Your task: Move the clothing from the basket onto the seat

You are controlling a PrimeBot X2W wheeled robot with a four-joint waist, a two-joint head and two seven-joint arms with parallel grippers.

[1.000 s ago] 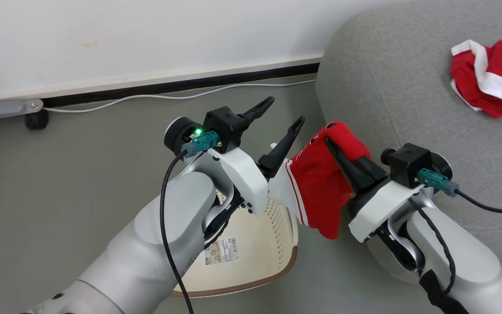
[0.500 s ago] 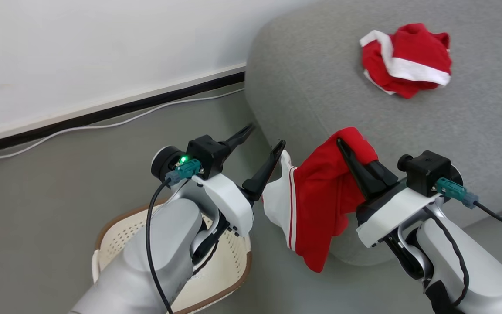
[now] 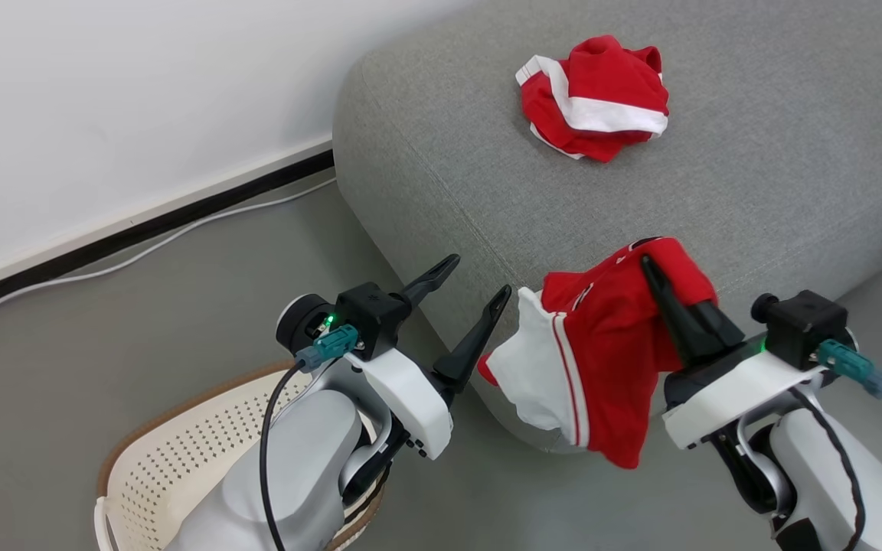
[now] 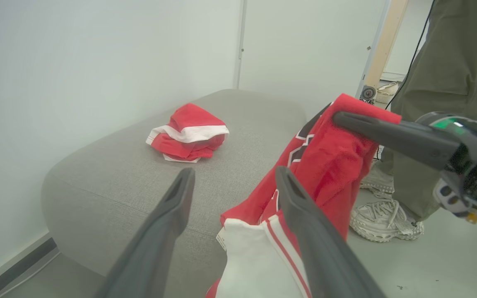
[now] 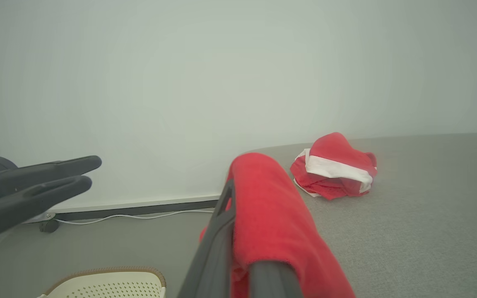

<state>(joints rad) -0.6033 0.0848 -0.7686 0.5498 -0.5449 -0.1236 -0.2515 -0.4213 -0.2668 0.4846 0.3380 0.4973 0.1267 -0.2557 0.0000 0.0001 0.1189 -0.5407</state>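
My right gripper [image 3: 648, 264] is shut on a red garment with a white panel [image 3: 586, 367], which hangs from it just off the front edge of the grey seat [image 3: 778, 168]. In the right wrist view the red cloth [image 5: 271, 215] drapes over my right gripper's fingers [image 5: 222, 223]. My left gripper [image 3: 478, 277] stands open to the left of the hanging garment, with nothing between its fingers. A second red and white garment [image 3: 598, 96] lies crumpled on the seat. The cream basket [image 3: 150, 444] sits on the floor at the lower left, partly hidden by my left arm.
A white cable [image 3: 142, 249] runs along the floor by the dark skirting and white wall. In the left wrist view a person's trouser leg [image 4: 437, 82] and shoes [image 4: 383, 219] stand to the right of the seat. Grey floor surrounds the basket.
The head camera has swung toward the seat, so the basket slid to the lower left of the picture. The right gripper has kept hold of the garment, which now hangs at the seat's front edge.
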